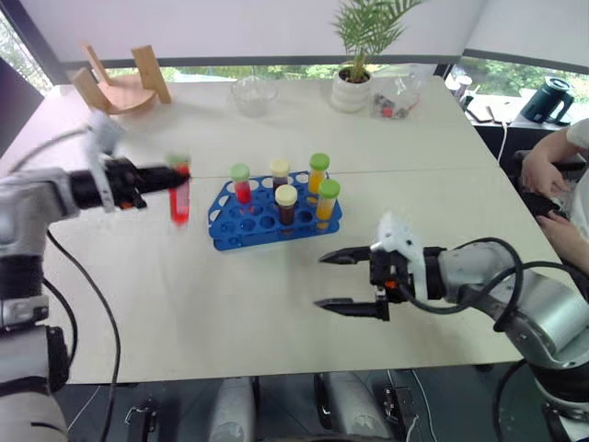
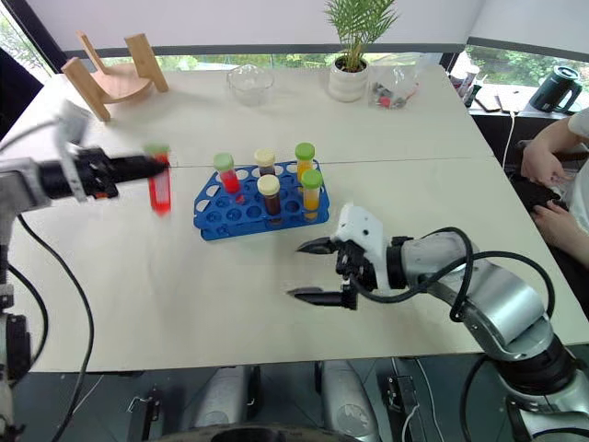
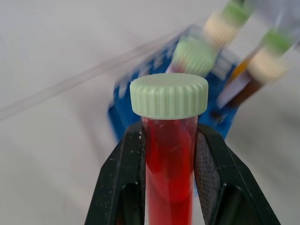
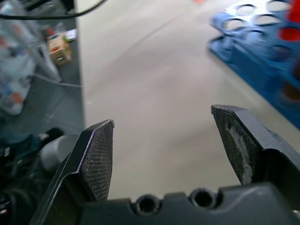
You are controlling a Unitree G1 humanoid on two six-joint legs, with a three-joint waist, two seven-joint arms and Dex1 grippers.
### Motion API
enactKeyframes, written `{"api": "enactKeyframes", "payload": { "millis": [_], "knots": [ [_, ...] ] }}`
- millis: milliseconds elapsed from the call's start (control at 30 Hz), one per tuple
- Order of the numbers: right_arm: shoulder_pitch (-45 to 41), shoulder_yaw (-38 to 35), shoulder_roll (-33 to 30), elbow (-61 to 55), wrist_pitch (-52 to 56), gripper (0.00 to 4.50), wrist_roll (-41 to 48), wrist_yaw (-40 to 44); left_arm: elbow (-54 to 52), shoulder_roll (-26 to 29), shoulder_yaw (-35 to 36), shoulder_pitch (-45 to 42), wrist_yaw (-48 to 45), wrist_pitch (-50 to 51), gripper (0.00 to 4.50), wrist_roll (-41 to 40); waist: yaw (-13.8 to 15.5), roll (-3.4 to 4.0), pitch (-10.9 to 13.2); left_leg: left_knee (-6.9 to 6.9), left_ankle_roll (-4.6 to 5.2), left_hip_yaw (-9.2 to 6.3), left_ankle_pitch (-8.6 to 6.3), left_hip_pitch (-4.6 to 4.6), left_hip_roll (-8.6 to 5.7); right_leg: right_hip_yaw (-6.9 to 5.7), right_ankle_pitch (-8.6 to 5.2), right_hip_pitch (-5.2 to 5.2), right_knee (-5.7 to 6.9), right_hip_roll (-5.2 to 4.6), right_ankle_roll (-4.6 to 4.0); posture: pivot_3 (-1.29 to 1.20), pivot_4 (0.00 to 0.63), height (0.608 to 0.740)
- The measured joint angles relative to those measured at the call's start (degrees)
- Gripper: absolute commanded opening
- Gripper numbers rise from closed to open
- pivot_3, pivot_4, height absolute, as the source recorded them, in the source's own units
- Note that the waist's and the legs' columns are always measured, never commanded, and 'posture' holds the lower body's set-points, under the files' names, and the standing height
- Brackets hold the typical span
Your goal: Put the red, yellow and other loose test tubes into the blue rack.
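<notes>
The big pale surface (image 1: pixel 276 304) has a thin line running across its middle. At the far end a green plant sits in a white pot (image 1: pixel 351 90). Just beside the pot lies a clear bag (image 1: pixel 398 99) with small dark and red bits inside. A clear glass bowl (image 1: pixel 253 95) stands near the plant, on the other side from the bag. In the far corner, well apart from the bowl, is a wooden stand (image 1: pixel 121 81) with slanted pieces. A black kettle (image 1: pixel 546 99) sits off the surface near the window. A person's hands (image 1: pixel 538 175) rest at the edge beside the surface.
</notes>
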Motion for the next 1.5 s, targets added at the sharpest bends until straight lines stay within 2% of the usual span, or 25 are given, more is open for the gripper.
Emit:
{"api": "enactKeyframes", "payload": {
  "millis": [67,167,233,433,667,1133,1500],
  "knots": [
    [-2.16,-0.26,0.29,3.0,1.16,3.67,0.08,-0.42,-7.25,-8.26,2.89,3.39,5.79,-4.04,0.82,-1.82,0.75,0.02,-0.01,0.1,0.0,-0.02,0.0,0.2,-0.03,-0.01,0.0,0.35,-0.08,-0.02,0.04,0.0,0.15,0.74],
    [-6.3,-0.71,0.84,5.9,2.51,3.67,1.16,-0.14,-14.12,-16.92,-2.13,10.59,10.06,-11.9,0.82,0.75,1.2,-0.01,0.0,0.2,-0.01,-0.03,0.0,0.2,-0.04,0.04,0.06,0.41,-0.14,0.03,0.14,0.0,0.15,0.74],
    [-7.46,-1.18,0.77,7.09,3.6,3.67,2.38,0.55,-15.19,-19.41,-5.83,12.84,11.71,-16.25,0.82,3.35,1.33,-0.06,0.01,0.2,-0.01,-0.1,0.0,0.17,-0.04,0.02,0.07,0.4,-0.15,0.07,0.14,0.0,0.15,0.74],
    [-7.86,-3.3,-1.25,9.08,6.39,3.67,5.62,3.34,-13.63,-24.38,-10.03,15.49,13.76,-29.03,0.82,8.58,1.3,-0.04,0.0,0.13,0.0,-0.07,0.0,0.19,-0.05,0.02,0.07,0.39,-0.17,0.07,0.14,0.0,0.15,0.74],
    [-6.87,-3.35,-2.26,9.58,5.79,3.67,5.52,4.25,-9.48,-25.57,-13.15,15.59,13.33,-36.32,0.82,11.16,1.2,-0.03,0.0,0.11,0.0,-0.06,0.0,0.2,-0.05,0.02,0.06,0.4,-0.17,0.07,0.14,0.0,0.15,0.74],
    [-3.94,-4.72,-2.1,9.54,5.23,3.67,5.32,2.17,-11.89,-22.57,-14.4,19.19,11.76,-38.88,0.82,11.04,1.08,-0.01,-0.02,0.08,0.01,-0.04,0.0,0.33,-0.05,0.03,0.06,0.51,-0.2,0.08,0.14,0.0,0.15,0.74],
    [-3.96,-4.25,-0.24,9.57,4.19,3.67,4.35,1.09,-8.99,-22.66,-15.11,17.61,13.88,-41.96,0.82,12.25,1.13,0.0,-0.02,0.06,0.0,-0.04,0.0,0.34,-0.05,0.03,0.05,0.52,-0.22,0.09,0.13,0.0,0.15,0.74]
  ]
}}
